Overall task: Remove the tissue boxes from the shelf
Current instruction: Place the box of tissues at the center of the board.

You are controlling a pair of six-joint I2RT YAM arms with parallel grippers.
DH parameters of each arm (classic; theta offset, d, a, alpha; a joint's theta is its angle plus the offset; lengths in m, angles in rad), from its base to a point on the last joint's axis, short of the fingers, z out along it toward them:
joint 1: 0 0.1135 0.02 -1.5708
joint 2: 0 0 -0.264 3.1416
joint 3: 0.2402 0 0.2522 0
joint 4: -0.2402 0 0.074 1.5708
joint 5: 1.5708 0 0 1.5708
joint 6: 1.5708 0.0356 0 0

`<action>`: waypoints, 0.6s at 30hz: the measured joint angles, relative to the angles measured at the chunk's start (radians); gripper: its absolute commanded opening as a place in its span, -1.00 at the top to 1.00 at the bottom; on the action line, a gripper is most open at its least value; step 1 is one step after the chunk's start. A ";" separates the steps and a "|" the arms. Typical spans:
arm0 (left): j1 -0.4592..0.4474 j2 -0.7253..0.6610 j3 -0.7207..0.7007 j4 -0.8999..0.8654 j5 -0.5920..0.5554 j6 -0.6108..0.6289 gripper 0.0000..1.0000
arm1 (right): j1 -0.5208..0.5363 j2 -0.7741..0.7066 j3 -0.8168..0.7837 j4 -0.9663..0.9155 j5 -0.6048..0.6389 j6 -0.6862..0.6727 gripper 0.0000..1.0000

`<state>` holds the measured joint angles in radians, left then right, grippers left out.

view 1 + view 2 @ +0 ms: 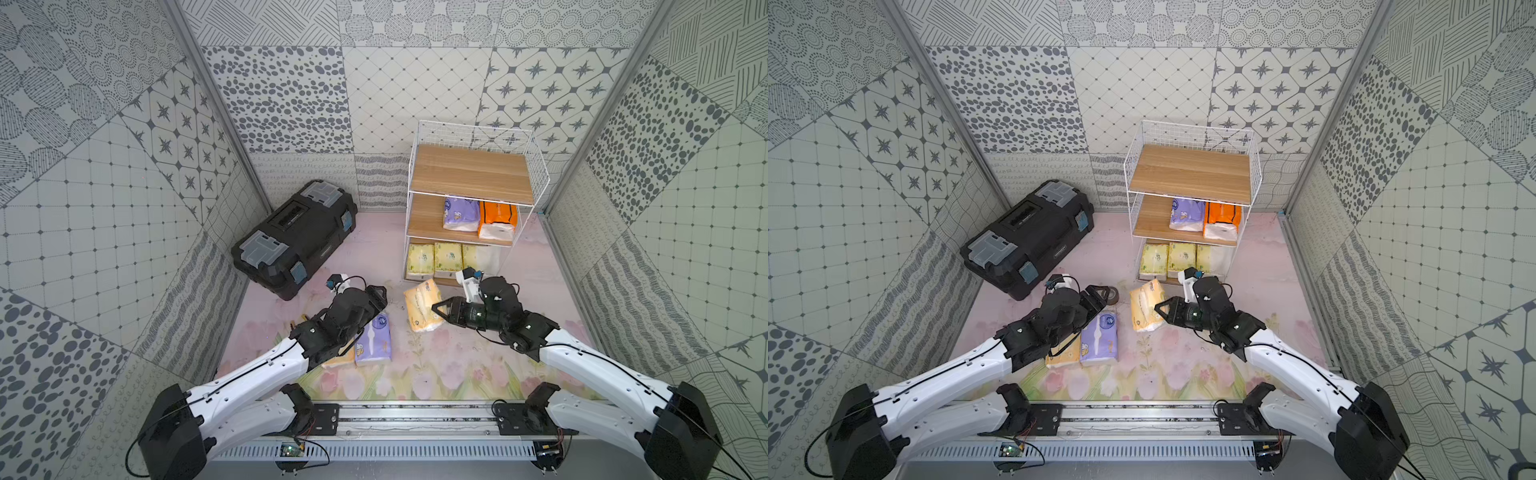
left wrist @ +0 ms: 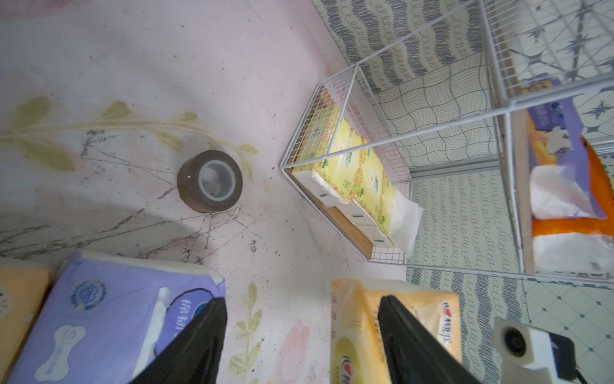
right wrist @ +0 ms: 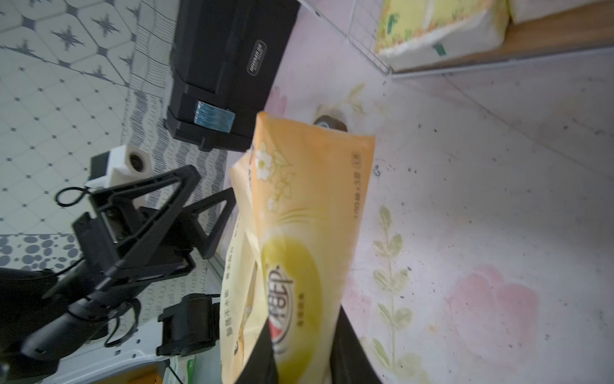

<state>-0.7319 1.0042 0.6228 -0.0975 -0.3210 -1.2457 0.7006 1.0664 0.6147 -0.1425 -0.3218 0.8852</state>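
Right gripper (image 1: 436,309) clenches a pale orange pack (image 1: 417,303) before the shelf (image 1: 471,174); left gripper (image 2: 302,301) hangs spread over the mat (image 1: 436,374). Middle board (image 1: 424,220) holds a lavender pack (image 1: 460,214) and bright orange pack (image 1: 496,218), bottom three yellow-green packs (image 1: 448,259). Another lavender pack (image 1: 374,338) lies on the mat.

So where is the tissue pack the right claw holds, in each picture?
In both top views: pale orange pack, in front of the shelf.
Left wrist: across a gap from the lavender pack; pale orange pack.
Right wrist: mid-picture, between the jaws.
Shared landmark: yellow-green packs on the shelf's bottom tier.
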 measured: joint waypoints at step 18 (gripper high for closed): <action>0.002 0.034 -0.025 -0.004 0.000 -0.103 -0.53 | 0.169 0.272 -0.121 0.336 0.135 0.134 -0.39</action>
<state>-0.7300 1.0382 0.5980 -0.1017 -0.3214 -1.3491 0.8700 1.3388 0.4942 0.1932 -0.1867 1.0195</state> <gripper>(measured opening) 0.763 0.589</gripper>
